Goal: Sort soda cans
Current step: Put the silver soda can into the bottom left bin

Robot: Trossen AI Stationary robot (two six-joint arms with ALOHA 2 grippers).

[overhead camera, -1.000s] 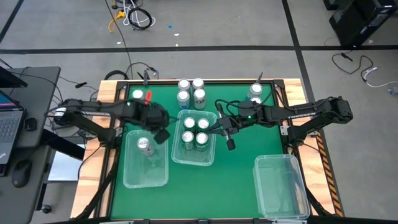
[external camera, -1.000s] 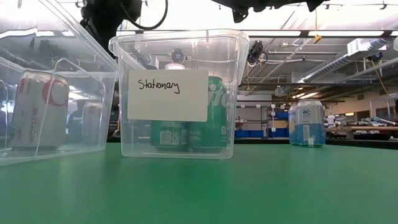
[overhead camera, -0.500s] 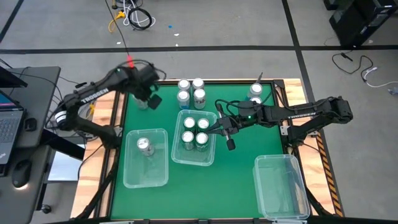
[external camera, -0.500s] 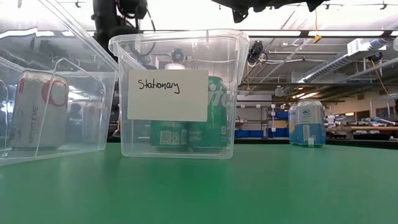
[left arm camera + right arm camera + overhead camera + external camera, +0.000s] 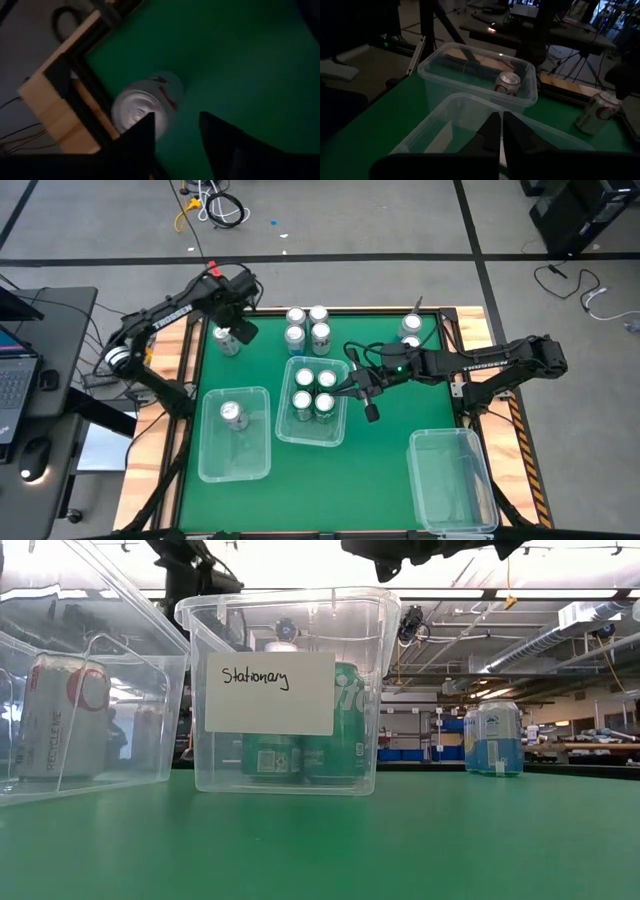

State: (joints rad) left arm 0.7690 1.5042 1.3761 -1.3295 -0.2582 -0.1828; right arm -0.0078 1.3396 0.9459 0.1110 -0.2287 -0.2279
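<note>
The left gripper (image 5: pixel 240 330) hung with its jaws apart just over a white can (image 5: pixel 228 340) at the table's far left corner; an off-centre descent risked tipping it; the right gripper (image 5: pixel 368 408), jaws together, waited beside the middle bin (image 5: pixel 340 430).

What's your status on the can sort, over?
Left gripper open, over the white can at the table's far-left corner. Right gripper shut, empty, beside the middle bin. Four green cans binned there. Nothing in the way.
</note>
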